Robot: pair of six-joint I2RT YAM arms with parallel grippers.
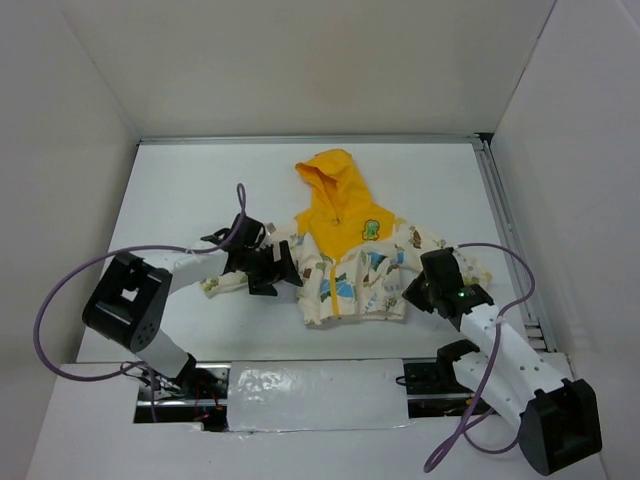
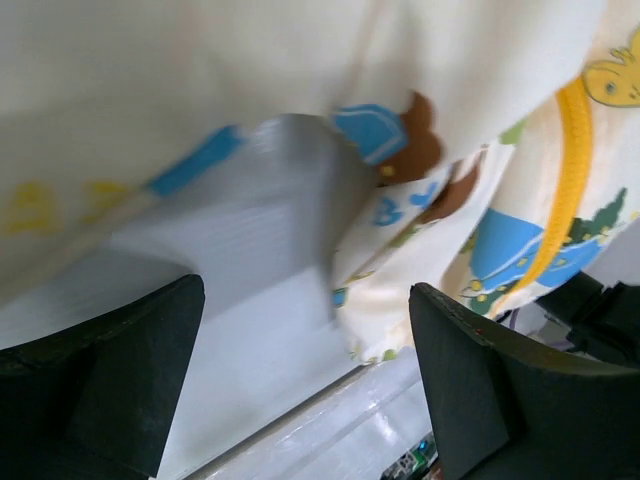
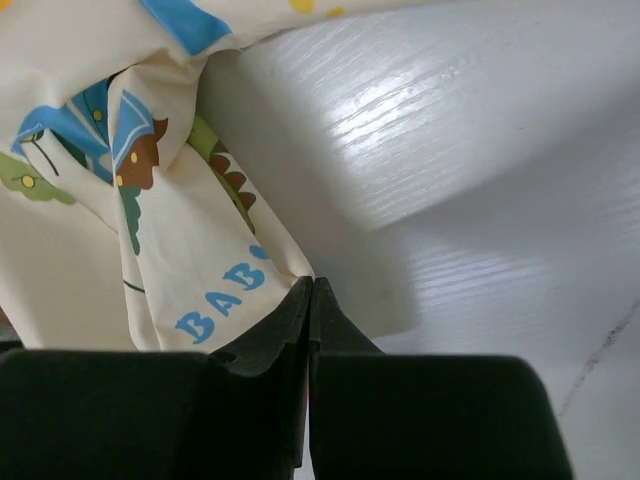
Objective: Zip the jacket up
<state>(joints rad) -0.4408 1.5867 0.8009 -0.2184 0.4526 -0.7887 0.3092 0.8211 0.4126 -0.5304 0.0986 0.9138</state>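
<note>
The jacket [image 1: 352,262] lies flat mid-table, hood away from the arms and hem toward them; its yellow zip line [image 1: 335,292] runs near-to-far down the middle of the body, and that axis is what the coming move turns on. The left gripper [image 1: 285,268] sits at the jacket's left sleeve with its jaws spread and nothing between them; in its wrist view the zip lies off to the right, beyond a fold of printed cloth. The right gripper [image 1: 412,295] is at the lower right corner of the body, its jaws pressed together with a fold of the jacket touching their tip. Whether any cloth is caught there I cannot tell. The zip's lower end lies between the two grippers; my guess is the left is slightly nearer.
</note>
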